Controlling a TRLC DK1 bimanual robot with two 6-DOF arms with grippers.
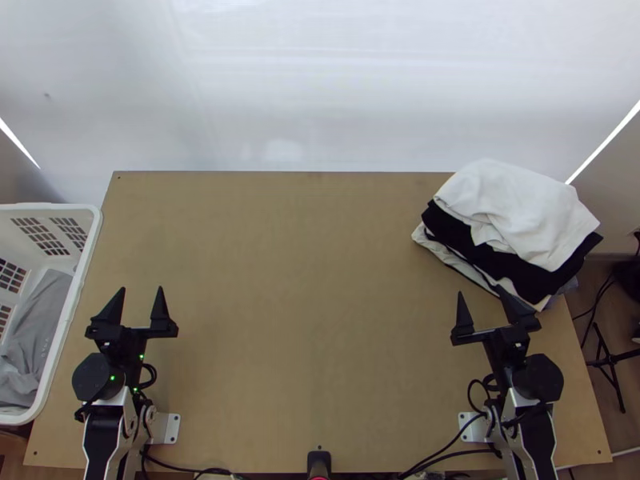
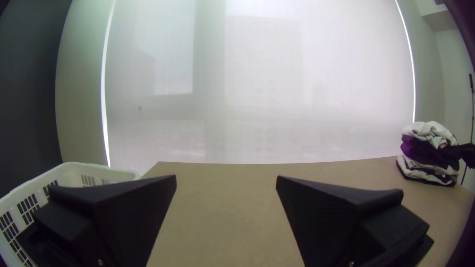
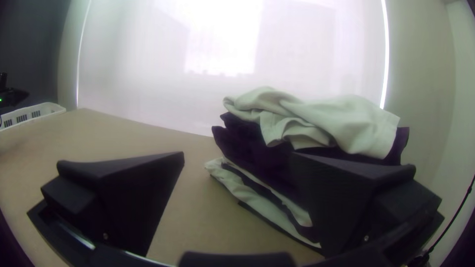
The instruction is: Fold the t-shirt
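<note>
In the top view my left gripper (image 1: 141, 300) is open over the table's left part, beside the white basket; in the left wrist view the left gripper (image 2: 226, 180) has nothing between its fingers. My right gripper (image 1: 482, 298) stands open at the near edge of the clothes pile; in the right wrist view the right gripper (image 3: 238, 155) has the pile behind its fingers. A grey cloth (image 1: 38, 332) lies bunched in the basket. On the pile, a white cloth (image 1: 512, 210) rests loosely folded on black cloth (image 1: 512, 270), with paler layers below.
A white basket (image 1: 82, 276) with slotted walls stands at the table's left edge. The wooden table (image 1: 312, 304) stretches between the arms. Black cables run along its near edge, and a black stand (image 1: 612, 360) is on the floor at the right.
</note>
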